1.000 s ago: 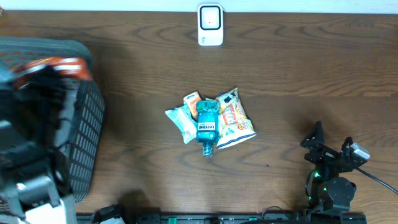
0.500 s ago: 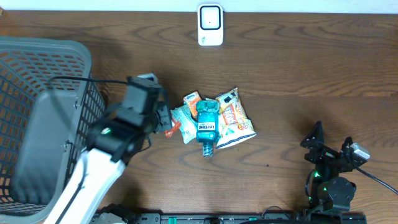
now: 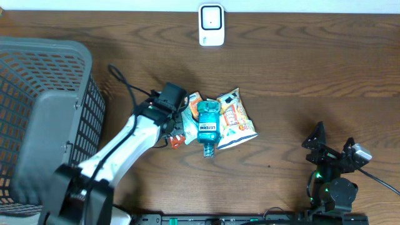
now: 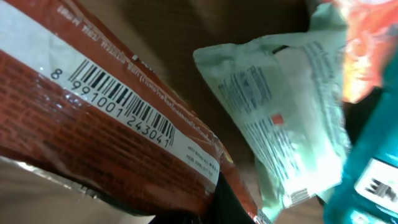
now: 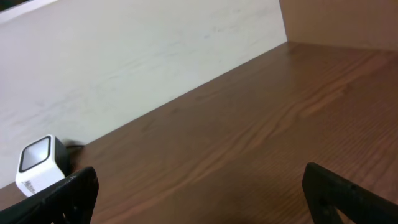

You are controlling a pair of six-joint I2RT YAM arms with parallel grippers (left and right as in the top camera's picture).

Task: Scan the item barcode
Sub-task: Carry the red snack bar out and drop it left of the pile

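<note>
Table point(image 3: 300, 81): dark brown wood filling the overhead view, with a pale wall along its top edge.
Basket point(image 3: 87, 125): grey mesh, taking up the left side of the frame.
Left arm point(image 3: 125, 147): white and black, reaching from the lower left corner up toward the centre of the frame.
Right arm point(image 3: 331, 190): black, folded in the lower right corner, well apart from everything else.
Pile of goods: centre of the frame. A teal bottle point(image 3: 208, 124) lies on top with its cap toward the bottom edge. A yellow and white snack packet point(image 3: 236, 119) touches its right side and a pale green packet point(image 4: 292, 124) touches its left.
Left gripper point(image 3: 174, 130): at the left edge of the pile, fingers pressed together, pinching the red packet.
Right gripper point(image 3: 333, 142): fingers spread wide, holding nothing, pointing toward the top of the frame.
Scanner point(image 3: 211, 25): small white box at top centre, against the wall, well apart from the pile.
Red packet point(image 3: 177, 139): the task item, just left of the bottle. In the wrist view it fills the upper left, tilted.
Barcode point(image 4: 115, 106): black bars on a white strip, running diagonally across the red packet and facing the left wrist camera.
</note>
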